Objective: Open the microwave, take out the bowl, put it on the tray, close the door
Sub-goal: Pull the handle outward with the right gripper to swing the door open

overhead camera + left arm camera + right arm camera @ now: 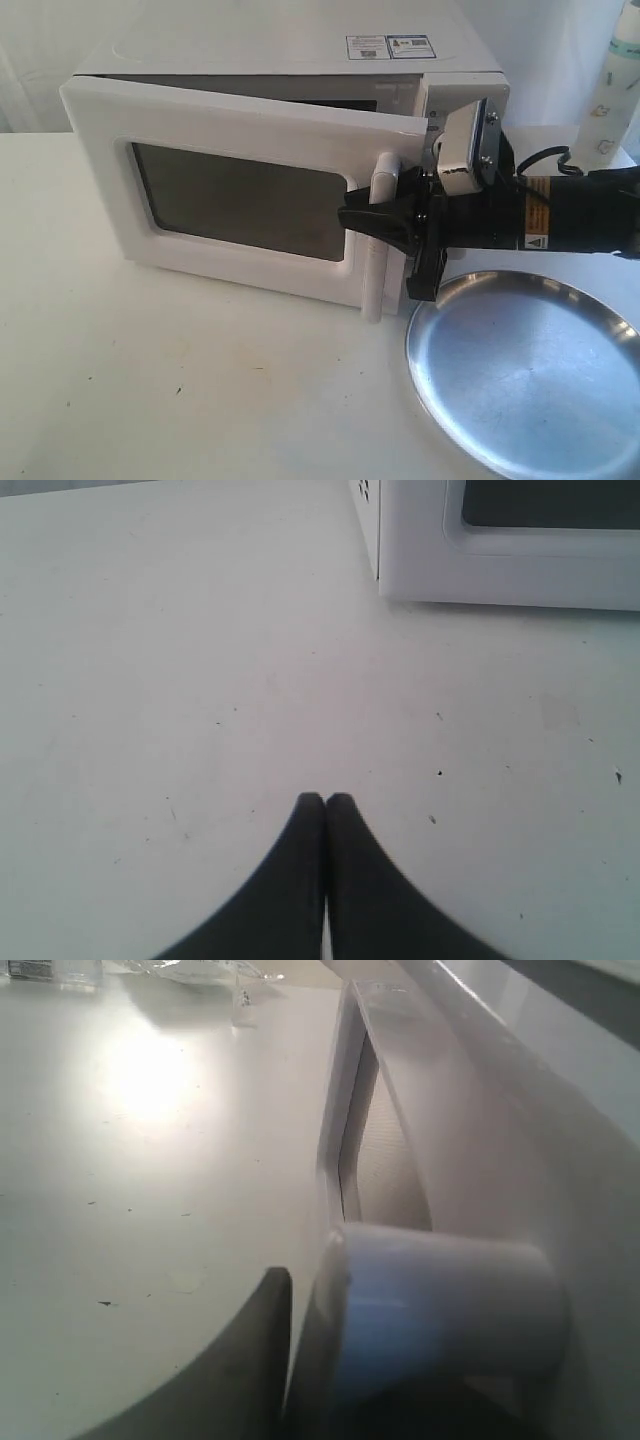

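the door's [240, 190] handle [377, 262] sits clamped between the right gripper's [372, 222] jaws.

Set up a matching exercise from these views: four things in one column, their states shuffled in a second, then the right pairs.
Things
1. door
2. tray
3. left end effector
4. right end effector

States
A. fingertips together, over the table
B. ajar, swung a little way out from the microwave
C. at the white bar handle
D. lying on the table with nothing in it

Pairs: 1-B; 2-D; 3-A; 4-C
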`<state>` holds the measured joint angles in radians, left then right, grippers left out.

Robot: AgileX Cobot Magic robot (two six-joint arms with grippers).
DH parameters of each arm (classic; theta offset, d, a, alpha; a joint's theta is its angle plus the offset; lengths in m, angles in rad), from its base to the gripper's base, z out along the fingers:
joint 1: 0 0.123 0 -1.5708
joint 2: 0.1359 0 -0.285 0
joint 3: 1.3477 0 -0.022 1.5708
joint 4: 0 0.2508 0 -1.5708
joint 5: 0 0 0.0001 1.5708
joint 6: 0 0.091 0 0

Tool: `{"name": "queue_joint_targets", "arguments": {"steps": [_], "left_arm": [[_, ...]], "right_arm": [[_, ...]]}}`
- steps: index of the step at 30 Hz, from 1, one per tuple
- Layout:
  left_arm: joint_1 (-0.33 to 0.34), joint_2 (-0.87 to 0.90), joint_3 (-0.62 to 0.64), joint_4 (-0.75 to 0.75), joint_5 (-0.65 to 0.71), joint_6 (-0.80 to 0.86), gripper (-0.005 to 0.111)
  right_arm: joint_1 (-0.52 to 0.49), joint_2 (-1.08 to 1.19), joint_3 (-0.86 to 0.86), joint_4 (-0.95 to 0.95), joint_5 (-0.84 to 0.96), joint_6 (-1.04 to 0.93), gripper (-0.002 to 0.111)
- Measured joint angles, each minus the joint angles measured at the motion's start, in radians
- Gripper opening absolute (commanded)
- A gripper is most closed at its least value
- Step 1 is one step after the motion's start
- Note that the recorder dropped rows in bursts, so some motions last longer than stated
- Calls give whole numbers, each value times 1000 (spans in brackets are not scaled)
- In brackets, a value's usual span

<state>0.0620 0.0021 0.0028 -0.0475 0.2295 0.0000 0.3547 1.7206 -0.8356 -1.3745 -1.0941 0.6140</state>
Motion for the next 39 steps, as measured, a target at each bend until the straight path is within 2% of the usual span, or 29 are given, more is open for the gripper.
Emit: {"name": "queue_joint_targets", "arguments": {"steps": [5, 8, 12, 15, 21, 25, 30, 32, 33, 34, 35, 39], "left_arm": [[0, 0, 0, 0, 0, 0, 0], [0, 0, 0, 0, 0, 0, 0], [0, 0, 0, 0, 0, 0, 0], [0, 0, 0, 0, 0, 0, 0], [0, 0, 0, 0, 0, 0, 0], [0, 0, 0, 0, 0, 0, 0], [0, 0, 0, 0, 0, 0, 0], [0, 0, 0, 0, 0, 0, 0], [0, 0, 0, 0, 0, 0, 0], [0, 0, 0, 0, 0, 0, 0], [0, 0, 0, 0, 0, 0, 0], [0, 0, 0, 0, 0, 0, 0]], "right_arm": [[6, -27, 0, -44, 38, 49, 2], [14, -58, -6, -95, 93, 120, 15], [36, -111, -19, -218, 202, 254, 40], [46, -138, -23, -290, 230, 381, 47], [48, -165, 14, -296, 227, 494, 47], [53, -190, 53, -294, 289, 563, 47], [53, -189, 141, -369, 522, 640, 45], [53, -202, 172, -371, 612, 645, 32], [53, -209, 180, -371, 615, 642, 15], [53, -237, 185, -373, 615, 633, 5], [53, -258, 187, -373, 620, 631, 0], [53, -388, 152, -273, 832, 614, 0]]}}
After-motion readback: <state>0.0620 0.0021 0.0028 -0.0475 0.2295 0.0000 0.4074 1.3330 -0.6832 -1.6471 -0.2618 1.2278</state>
